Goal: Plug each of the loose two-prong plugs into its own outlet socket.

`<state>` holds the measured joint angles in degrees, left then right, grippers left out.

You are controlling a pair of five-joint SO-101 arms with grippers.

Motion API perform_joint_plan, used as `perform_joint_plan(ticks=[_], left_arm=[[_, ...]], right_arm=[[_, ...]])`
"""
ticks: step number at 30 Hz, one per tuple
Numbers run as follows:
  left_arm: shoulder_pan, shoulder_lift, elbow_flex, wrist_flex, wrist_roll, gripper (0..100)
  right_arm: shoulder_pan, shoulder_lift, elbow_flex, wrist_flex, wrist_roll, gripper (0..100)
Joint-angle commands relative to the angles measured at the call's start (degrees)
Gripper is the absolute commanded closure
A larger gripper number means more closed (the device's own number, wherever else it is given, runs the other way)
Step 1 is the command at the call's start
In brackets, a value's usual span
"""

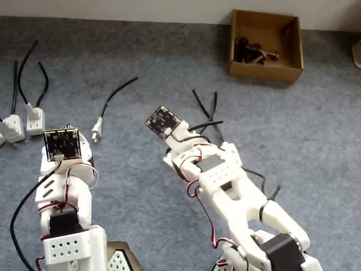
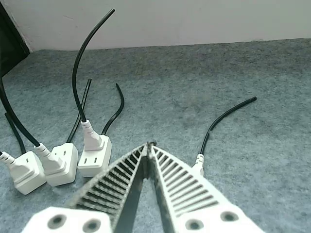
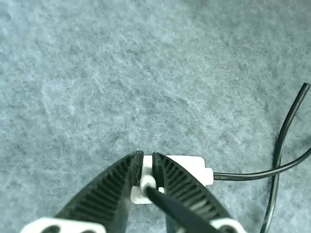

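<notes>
Room and blockers on the table
Left gripper: narrow bare lane ahead, sockets with upright cords close on its left, loose plug just right. Wide bare stretch between the arms. Right gripper, pinched on held plug, sits at a lone socket; crossed leads lie beside it. Box far right, well apart.

Robotics lab bench: two robot arms with exposed wiring on grey carpet, a cardboard box of parts beyond the right gripper, white wall ahead.
</notes>
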<state>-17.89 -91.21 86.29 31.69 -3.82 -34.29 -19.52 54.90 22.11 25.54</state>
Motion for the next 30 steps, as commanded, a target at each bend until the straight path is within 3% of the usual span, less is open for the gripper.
perform_joint_plan(ticks=[1, 8, 14, 30], left_arm=[[-0.1, -0.7, -0.7, -1.0, 0.4, 99], [0.6, -0.7, -0.6, -0.9, 0.4, 99], [1.1, -0.7, 0.0, -1.0, 0.3, 99], [1.1, -0.7, 0.0, -1.0, 0.3, 99]], right_arm=[[-0.6, 0.0, 0.0, -0.4, 0.3, 98.9], [-0.6, -0.4, 0.0, -0.5, 0.3, 98.7], [-0.6, -0.7, -0.2, -0.5, 0.5, 89.2], [-1.9, -0.7, -3.6, -0.2, 0.3, 80.7]])
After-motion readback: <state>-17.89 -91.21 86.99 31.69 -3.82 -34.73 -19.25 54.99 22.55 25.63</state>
